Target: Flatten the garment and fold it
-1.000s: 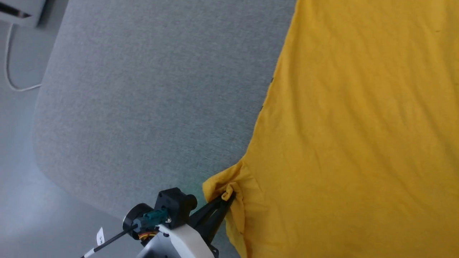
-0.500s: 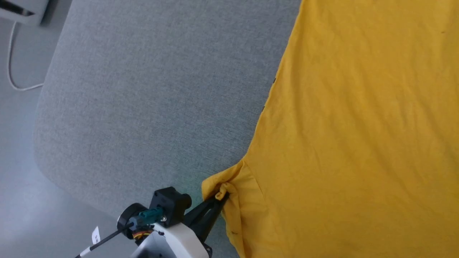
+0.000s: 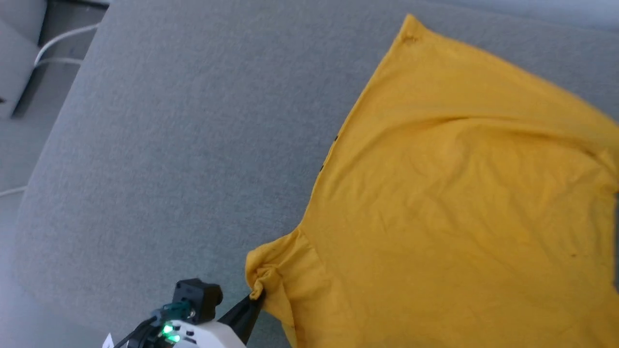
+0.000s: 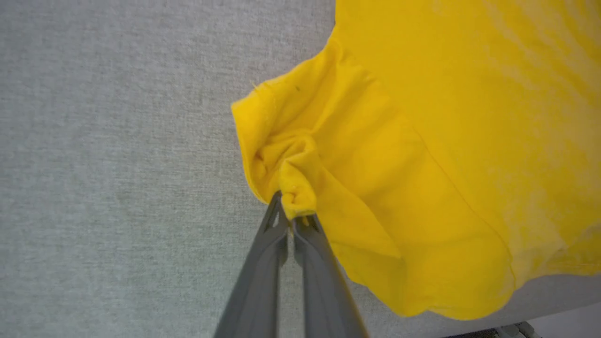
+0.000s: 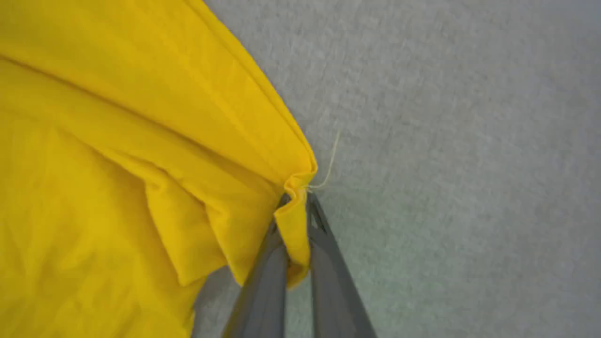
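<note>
The garment [image 3: 459,208], a mustard-yellow T-shirt, lies plain side up across the right of the grey table [image 3: 193,145]. My left gripper [image 3: 255,296] is shut on a bunched fold at the sleeve edge, seen close in the left wrist view where the garment [image 4: 422,141] puckers at the left gripper [image 4: 293,216]. In the right wrist view my right gripper [image 5: 296,199] is shut on a folded corner of the garment [image 5: 141,141], a loose thread sticking out beside it. The garment's print is hidden.
The table's rounded near-left corner [image 3: 29,270] drops to a pale floor. White cables [image 3: 58,43] and a grey box lie on the floor at the far left. Bare grey cloth stretches left of the shirt.
The head camera has tilted, bringing the shirt's far corner into view. The right gripper has closed on a corner of the shirt. My left gripper keeps its hold on the sleeve.
</note>
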### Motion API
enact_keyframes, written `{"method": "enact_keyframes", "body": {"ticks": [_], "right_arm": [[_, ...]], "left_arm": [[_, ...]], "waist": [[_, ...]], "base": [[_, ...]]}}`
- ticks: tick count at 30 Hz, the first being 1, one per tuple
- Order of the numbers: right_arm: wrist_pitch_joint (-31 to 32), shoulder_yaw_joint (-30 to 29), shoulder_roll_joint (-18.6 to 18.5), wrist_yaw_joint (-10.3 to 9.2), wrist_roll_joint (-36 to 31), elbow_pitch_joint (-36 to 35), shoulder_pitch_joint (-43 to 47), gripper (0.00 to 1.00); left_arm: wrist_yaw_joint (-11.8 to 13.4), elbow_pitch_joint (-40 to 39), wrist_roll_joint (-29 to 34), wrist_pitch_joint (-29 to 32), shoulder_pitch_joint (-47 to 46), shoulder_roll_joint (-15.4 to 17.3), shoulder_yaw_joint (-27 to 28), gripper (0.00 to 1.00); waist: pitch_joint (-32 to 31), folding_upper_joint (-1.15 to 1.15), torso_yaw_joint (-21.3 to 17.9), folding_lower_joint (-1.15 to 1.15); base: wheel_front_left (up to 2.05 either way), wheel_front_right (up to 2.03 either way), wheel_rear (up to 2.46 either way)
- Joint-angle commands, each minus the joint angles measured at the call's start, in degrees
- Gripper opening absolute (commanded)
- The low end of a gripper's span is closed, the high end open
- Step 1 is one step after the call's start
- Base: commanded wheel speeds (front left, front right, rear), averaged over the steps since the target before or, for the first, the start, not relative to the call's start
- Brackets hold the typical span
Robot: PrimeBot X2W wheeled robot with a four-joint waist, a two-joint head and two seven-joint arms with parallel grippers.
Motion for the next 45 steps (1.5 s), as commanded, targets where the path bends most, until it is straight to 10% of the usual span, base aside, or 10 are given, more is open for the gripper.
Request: {"method": "enact_keyframes", "body": {"ticks": [1, 14, 30, 31, 32, 45], "right_arm": [[1.5, 1.3, -0.3, -0.04, 1.4, 0.6, 6.9, 0.00], [4.2, -10.3, -2.6, -0.04, 7.5, -21.1, 34.0, 0.00], [14.5, -19.6, 9.0, -0.04, 3.5, -37.2, 53.9, 0.00], [13.9, -19.7, 9.1, -0.04, 3.1, -37.5, 53.3, 0.24], [13.5, -19.8, 9.1, -0.04, 2.9, -37.6, 52.7, 1.00], [14.0, -16.5, 8.5, -0.04, 4.7, -38.8, 24.4, 1.00]], "left_arm": [[0.7, 0.1, -0.5, -0.5, 1.1, 0.4, 0.5, 0.00], [3.8, 0.3, -3.4, -3.8, 6.7, 1.1, 4.6, 0.00], [4.7, 0.8, -3.7, -5.8, 5.7, 0.5, 6.2, 0.00], [4.6, 0.8, -3.7, -5.8, 5.6, 0.5, 6.1, 0.00], [4.6, 0.7, -3.6, -5.8, 5.4, 0.5, 6.1, 0.00], [3.5, -3.6, -1.3, -6.6, -0.4, -0.4, 5.1, 0.00]], "waist": [[-8.8, 0.00, -7.8, 0.01], [-15.4, 0.00, -14.0, 0.01], [-15.0, 0.00, -14.9, 0.01], [-14.9, 0.00, -14.7, 0.01], [-14.8, 0.00, -14.5, 0.01], [-7.2, 0.00, -7.6, 0.01]], "base": [[0.00, 0.00, 0.00], [0.00, 0.00, 0.00], [0.00, 0.00, 0.00], [0.00, 0.00, 0.00], [0.00, 0.00, 0.00], [0.00, 0.00, 0.00]]}}
